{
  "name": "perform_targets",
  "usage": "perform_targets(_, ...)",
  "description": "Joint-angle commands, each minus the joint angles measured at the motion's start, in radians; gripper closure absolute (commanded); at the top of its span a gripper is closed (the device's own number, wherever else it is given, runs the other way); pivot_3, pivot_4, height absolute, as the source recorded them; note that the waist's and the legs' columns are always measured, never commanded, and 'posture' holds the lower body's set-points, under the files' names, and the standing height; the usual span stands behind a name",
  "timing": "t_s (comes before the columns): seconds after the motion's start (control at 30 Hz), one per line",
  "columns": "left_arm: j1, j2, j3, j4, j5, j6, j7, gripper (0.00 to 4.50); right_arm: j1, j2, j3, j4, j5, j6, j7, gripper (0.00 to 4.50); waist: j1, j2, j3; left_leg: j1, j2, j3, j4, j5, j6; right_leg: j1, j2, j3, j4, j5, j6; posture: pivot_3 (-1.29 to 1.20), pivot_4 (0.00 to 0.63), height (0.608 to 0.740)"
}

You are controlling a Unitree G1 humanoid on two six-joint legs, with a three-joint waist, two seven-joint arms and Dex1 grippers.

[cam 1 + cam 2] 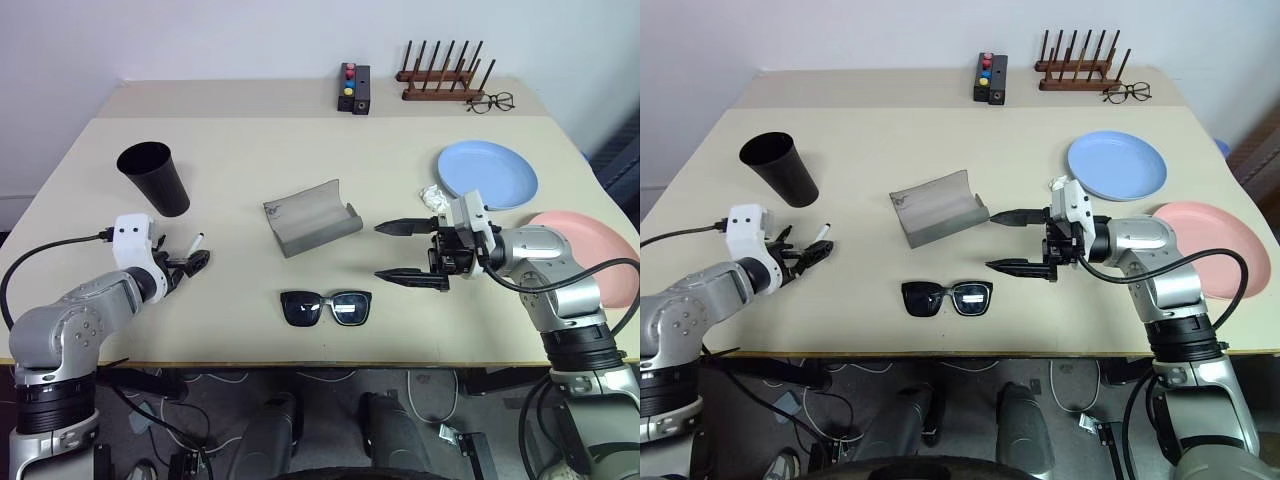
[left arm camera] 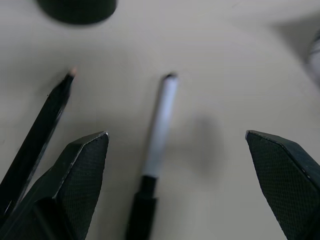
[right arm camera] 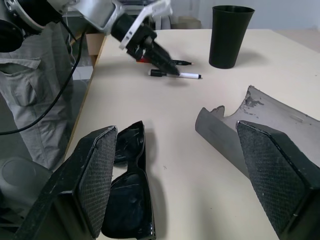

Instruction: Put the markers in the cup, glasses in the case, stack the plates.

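Black left claw (image 1: 808, 252) spread, over markers (image 1: 821, 236)

left arm (image 1: 75, 325): showing rounded silver-grey metal shells, joined by black ribbed rings at the base
left wrist block (image 1: 133, 240): wearing a white angular housing, with a black cable looping out from it
left gripper (image 1: 190, 262): ending in two black tapered fingers with a fine woven texture
right arm (image 1: 555, 285): showing the same silver-grey shells, with black cables trailing along it
right gripper (image 1: 400, 252): carrying two long black pointed fingers on a black block topped by a white housing
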Motion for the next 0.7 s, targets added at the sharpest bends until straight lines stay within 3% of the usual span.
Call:
perform_targets(0.03, -0.016, 0.014, -0.025, 0.043, 0.055, 0.015, -0.009, 0.00, 0.009, 0.005, -0.023, -0.024, 0.002, -0.017, -0.012, 0.64, 0.000, 0.000, 0.000, 0.000, 0.000, 0.000, 0.000, 0.000, 0.000, 0.000, 0.000, 0.000, 0.000, 0.000, 0.000, 0.00, 0.150, 0.740)
perform_targets(0.1, -0.024, 0.000, -0.019, 0.068, 0.056, 0.025, -0.019, 0.00, 0.015, 0.004, -0.023, -0.033, 0.004, -0.014, -0.017, 0.64, 0.002, 0.001, 0.000, 0.001, 0.000, 0.000, 0.000, 0.000, 0.000, 0.001, 0.000, 0.000, 0.001, 0.000, 0.000, 0.00, 0.150, 0.740)
perform_targets(0.33, -0.042, -0.020, -0.023, 0.091, 0.074, 0.096, -0.044, 3.30, 0.034, -0.001, -0.028, -0.058, 0.011, -0.007, -0.036, 0.56, 0.002, 0.002, -0.001, 0.003, 0.000, 0.000, 0.000, 0.000, -0.001, 0.001, 0.000, 0.000, 0.005, 0.000, 0.000, 0.00, 0.150, 0.740)
perform_targets(0.7, -0.089, -0.056, 0.097, 0.044, 0.039, 0.213, -0.070, 3.30, 0.019, 0.008, -0.022, -0.048, 0.008, -0.009, -0.054, 0.56, 0.002, 0.002, -0.001, 0.003, -0.001, 0.000, 0.001, 0.000, -0.001, 0.001, -0.001, 0.000, 0.006, 0.000, 0.000, 0.00, 0.150, 0.740)
